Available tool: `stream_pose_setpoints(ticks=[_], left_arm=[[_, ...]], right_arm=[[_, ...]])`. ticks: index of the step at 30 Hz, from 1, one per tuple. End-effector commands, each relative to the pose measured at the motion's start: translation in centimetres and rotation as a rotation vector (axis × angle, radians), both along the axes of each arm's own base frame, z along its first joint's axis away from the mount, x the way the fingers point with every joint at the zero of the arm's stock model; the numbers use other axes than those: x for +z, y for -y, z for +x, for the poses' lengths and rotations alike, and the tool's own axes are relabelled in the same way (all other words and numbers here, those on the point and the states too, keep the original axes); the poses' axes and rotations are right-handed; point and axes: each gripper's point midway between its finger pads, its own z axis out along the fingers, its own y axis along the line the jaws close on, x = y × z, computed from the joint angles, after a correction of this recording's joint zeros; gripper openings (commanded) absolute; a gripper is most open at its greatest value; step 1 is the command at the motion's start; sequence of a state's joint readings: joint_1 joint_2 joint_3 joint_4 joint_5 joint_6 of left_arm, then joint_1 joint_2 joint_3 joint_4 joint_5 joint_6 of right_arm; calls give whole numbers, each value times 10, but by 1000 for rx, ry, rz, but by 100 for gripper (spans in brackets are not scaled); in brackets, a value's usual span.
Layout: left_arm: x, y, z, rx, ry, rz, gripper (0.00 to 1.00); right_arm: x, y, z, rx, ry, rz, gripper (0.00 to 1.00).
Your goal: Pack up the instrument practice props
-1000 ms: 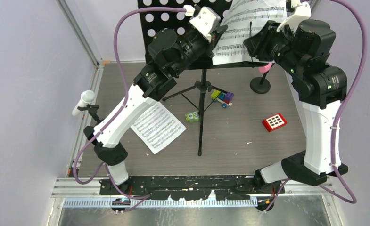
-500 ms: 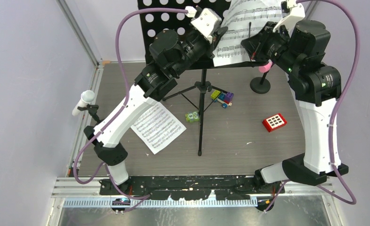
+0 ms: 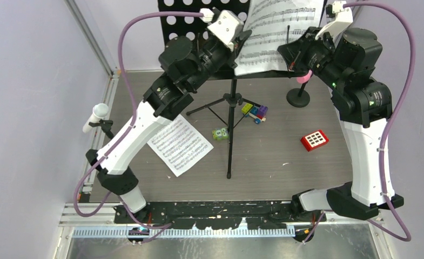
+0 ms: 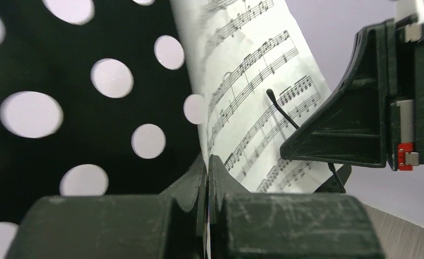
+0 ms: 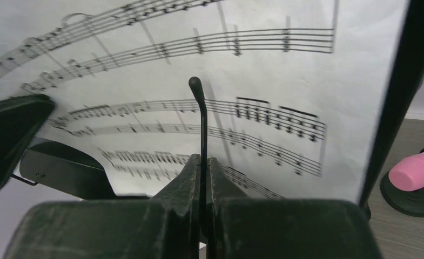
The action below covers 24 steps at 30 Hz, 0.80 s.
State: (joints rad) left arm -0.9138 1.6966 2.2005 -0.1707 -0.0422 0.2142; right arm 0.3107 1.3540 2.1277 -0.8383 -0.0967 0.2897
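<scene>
The sheet-music page (image 5: 285,81) is thin, matt white paper, slightly curled. The perforated music stand panel (image 4: 36,54) looks like matt black metal, and its page-holder wire (image 5: 203,124) is smooth and black. The left claw (image 4: 207,162) and right claw (image 5: 203,162) are dark, scuffed plastic. The desk (image 3: 285,145) shows grey wood grain.

white arm links (image 3: 129,139), bulky black joints (image 3: 173,56), looping purple cables (image 3: 415,54), scuffed dark pincer fingers (image 4: 190,186)
</scene>
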Motion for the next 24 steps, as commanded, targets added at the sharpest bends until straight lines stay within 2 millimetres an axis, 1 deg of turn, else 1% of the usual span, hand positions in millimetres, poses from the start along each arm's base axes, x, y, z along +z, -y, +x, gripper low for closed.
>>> stream_pose_setpoints(ticks=[1, 6, 9, 14, 17, 19, 20, 24], left_arm=[[47, -45, -23, 47, 83, -75, 0], [51, -63, -33, 66, 87, -80, 0], [50, -76, -39, 85, 86, -80, 0], [47, -105, -55, 111, 74, -91, 0], [51, -129, -72, 113, 68, -127, 0], [51, -141, -82, 108, 58, -140, 0], [51, -147, -87, 107, 52, -146, 0], [46, -169, -103, 110, 25, -152, 0]], right_arm=[[28, 2, -16, 23, 104, 17, 0], [30, 3, -17, 21, 110, 19, 0], [31, 3, -17, 22, 111, 20, 0], [31, 3, -15, 15, 111, 21, 1], [31, 4, -13, 8, 110, 22, 3], [31, 4, -11, 5, 113, 25, 4], [32, 4, -11, 3, 115, 27, 5], [33, 4, -9, -2, 118, 31, 18]])
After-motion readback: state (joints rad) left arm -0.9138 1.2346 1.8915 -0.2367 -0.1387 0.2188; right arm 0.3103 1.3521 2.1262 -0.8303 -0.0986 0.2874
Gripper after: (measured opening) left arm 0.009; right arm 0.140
